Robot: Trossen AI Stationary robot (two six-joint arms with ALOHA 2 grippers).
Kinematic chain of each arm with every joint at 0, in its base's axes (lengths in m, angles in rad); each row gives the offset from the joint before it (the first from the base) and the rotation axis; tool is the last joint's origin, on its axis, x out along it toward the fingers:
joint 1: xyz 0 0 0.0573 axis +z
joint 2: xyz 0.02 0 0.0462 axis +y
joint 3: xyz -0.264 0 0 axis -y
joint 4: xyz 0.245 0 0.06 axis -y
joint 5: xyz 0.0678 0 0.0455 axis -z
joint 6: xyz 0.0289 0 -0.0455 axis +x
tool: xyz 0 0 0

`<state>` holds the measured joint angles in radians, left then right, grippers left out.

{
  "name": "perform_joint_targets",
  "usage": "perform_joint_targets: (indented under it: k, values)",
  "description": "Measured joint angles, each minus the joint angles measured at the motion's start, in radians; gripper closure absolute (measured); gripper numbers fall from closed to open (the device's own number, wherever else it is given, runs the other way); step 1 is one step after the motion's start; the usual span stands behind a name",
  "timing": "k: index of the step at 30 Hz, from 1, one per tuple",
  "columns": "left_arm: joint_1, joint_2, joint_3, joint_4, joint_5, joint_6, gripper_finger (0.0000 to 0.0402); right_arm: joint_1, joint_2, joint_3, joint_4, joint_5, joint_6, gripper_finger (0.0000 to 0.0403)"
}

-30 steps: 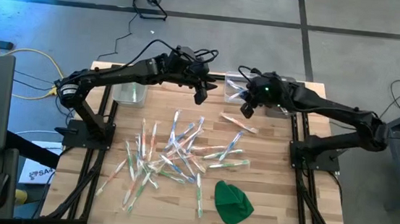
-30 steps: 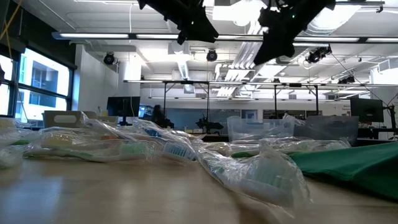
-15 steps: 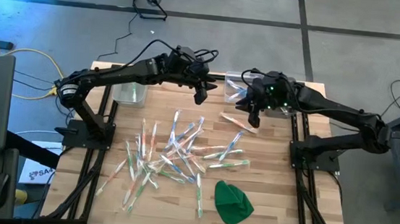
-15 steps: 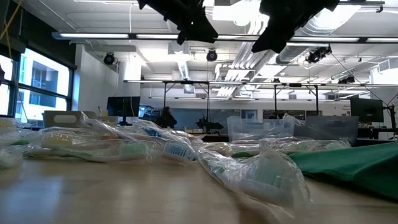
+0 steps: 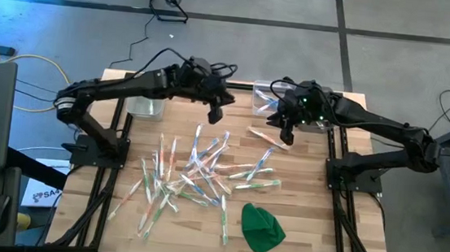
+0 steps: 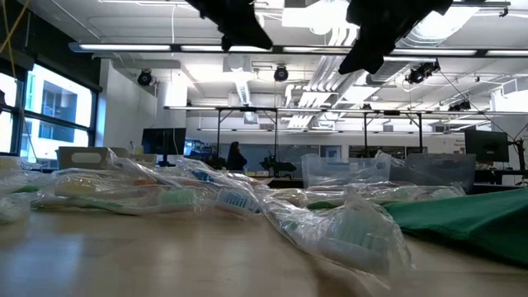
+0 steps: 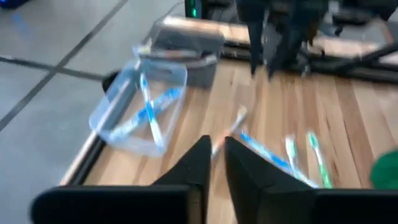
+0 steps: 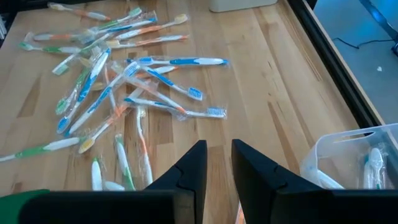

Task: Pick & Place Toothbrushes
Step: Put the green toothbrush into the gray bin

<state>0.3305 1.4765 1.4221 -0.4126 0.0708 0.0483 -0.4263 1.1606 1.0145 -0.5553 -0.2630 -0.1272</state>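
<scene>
Pale, translucent toothbrushes with blue, green and orange accents lie scattered in a loose heap over the middle of the wooden table, many still in clear wrappers. One orange-tinted toothbrush lies apart from the heap toward 1 o'clock, just below the right gripper. A few more brushes rest inside the clear bin at the table's 12 o'clock edge; the left wrist view shows blue-handled ones crossing each other in it. A second clear bin stands at the 10 o'clock corner. At 5 o'clock of the heap lies a green cloth lump, well apart from both arms.

The left gripper hangs above the table at 12 o'clock of the heap, between the two bins, and holds nothing; its two dark fingers stand nearly together, with only a thin gap between them. The right gripper hangs at 1 o'clock of the heap, just beside the bin with brushes, over the lone orange-tinted brush. Its fingers are a narrow slot apart and nothing is clamped between them.

In the low view the wrapped brushes fill the foreground on the tabletop, the green cloth lies at 3 o'clock, and both arms show only as dark shapes high above. A person stands far back in the room.
</scene>
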Motion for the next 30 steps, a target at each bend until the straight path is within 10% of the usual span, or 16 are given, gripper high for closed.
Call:
perform_joint_targets:
  k: [30]
  values:
    - [-0.097, -0.625, -0.628, 0.188, -0.125, -0.124, 0.04, -0.001, 0.0, 0.0, -0.016, -0.001, -0.009, 0.0337]
